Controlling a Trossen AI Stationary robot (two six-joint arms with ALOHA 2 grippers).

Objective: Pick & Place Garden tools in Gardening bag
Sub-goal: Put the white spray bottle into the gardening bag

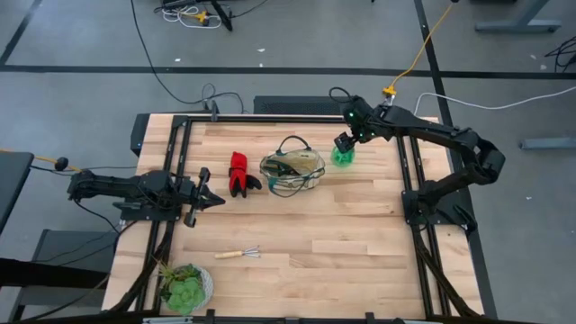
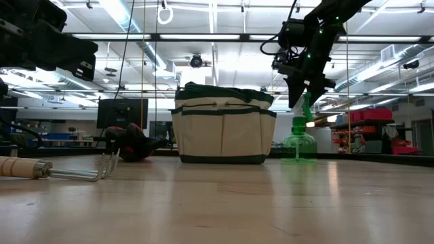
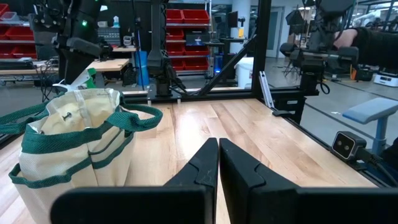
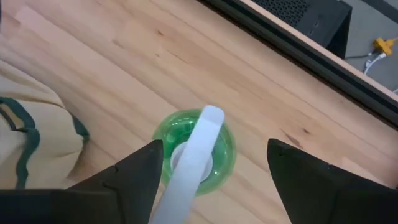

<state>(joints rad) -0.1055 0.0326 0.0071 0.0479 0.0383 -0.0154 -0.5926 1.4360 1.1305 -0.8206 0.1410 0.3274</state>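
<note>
- Currently the right gripper point(image 4: 211, 168) hangs directly above the green spray bottle point(image 1: 343, 156), jaws spread wide to either side of its white nozzle point(image 4: 200, 155), nothing grasped.
- Spray bottle stands upright on the table point(image 1: 360, 234), just right of the gardening bag point(image 1: 292, 173); red-and-black gloves point(image 1: 239, 173) lie left of the bag, the mini rake point(image 1: 239, 254) well nearer.
- Left gripper point(image 1: 214, 198) waits at the left, clenched and empty.
- Risk, as judged: descending off-centre could strike the nozzle and topple the light bottle; a grip on the slanted nozzle may slip.
</note>
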